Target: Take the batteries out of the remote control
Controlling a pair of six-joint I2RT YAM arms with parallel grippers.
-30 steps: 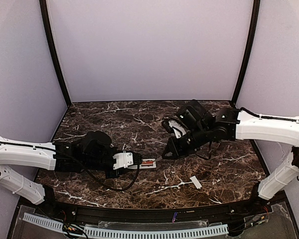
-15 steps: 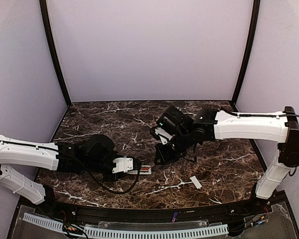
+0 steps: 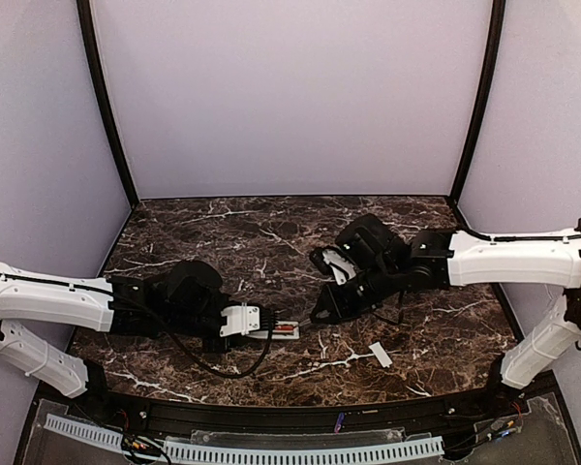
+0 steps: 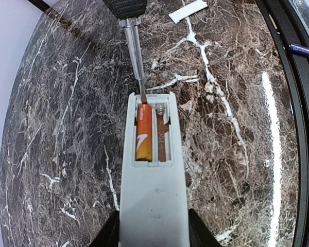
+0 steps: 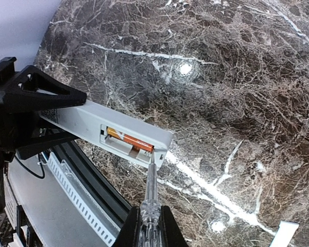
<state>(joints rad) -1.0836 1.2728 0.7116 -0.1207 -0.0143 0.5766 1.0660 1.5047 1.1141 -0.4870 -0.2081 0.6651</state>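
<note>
Your right gripper point(image 5: 149, 234), pinching a clear-handled screwdriver point(image 5: 150, 195), has swung its tip to the orange cylindrical battery point(image 4: 143, 136) in the left gripper's point(image 4: 153, 234) clamped white plastic remote point(image 4: 153, 200): pry.

Straight in from the far end of the remote control point(image 4: 153, 206): blocked by the screwdriver point(image 4: 135, 56), with its tip at the end of the battery point(image 4: 143, 133). From above, open over the bare slot right beside that battery. Shut off at the near end by the left gripper point(image 4: 153, 234), clamped on both sides of the casing. Behind the screwdriver, blocked again by the right gripper point(image 5: 149, 234) and its arm. Wide open marble across the table point(image 3: 223, 232) toward the back. Nearer right, only a flat cover piece point(image 3: 381, 355), well apart.
</note>
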